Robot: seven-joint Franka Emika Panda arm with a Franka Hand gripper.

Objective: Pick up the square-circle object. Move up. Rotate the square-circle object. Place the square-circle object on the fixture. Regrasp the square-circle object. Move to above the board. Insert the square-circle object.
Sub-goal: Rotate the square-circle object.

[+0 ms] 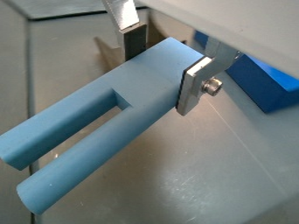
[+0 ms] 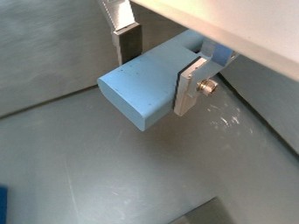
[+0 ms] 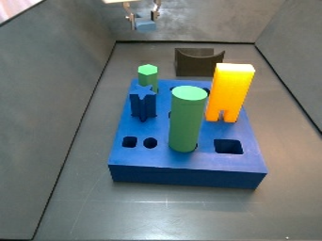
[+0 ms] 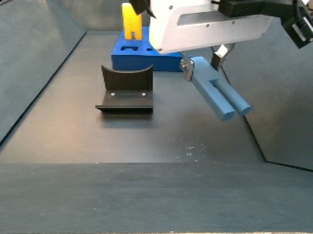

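The square-circle object (image 1: 93,122) is a pale grey-blue peg with two prongs, one square and one round. My gripper (image 1: 162,68) is shut on its solid end, a silver finger on each side, as both wrist views show (image 2: 156,68). In a side view the peg (image 4: 218,91) slants down from the gripper (image 4: 202,64), in the air to the right of the fixture (image 4: 124,89). From the opposite side, the gripper (image 3: 142,14) hangs high at the far end, beyond the dark fixture (image 3: 195,62) and the blue board (image 3: 189,160).
On the board stand a green cylinder (image 3: 186,118), an orange-yellow block (image 3: 231,89), a small green hexagonal peg (image 3: 147,73) and a dark-blue star peg (image 3: 142,102). Grey walls close in the floor on all sides. A blue corner (image 1: 263,83) shows behind the gripper.
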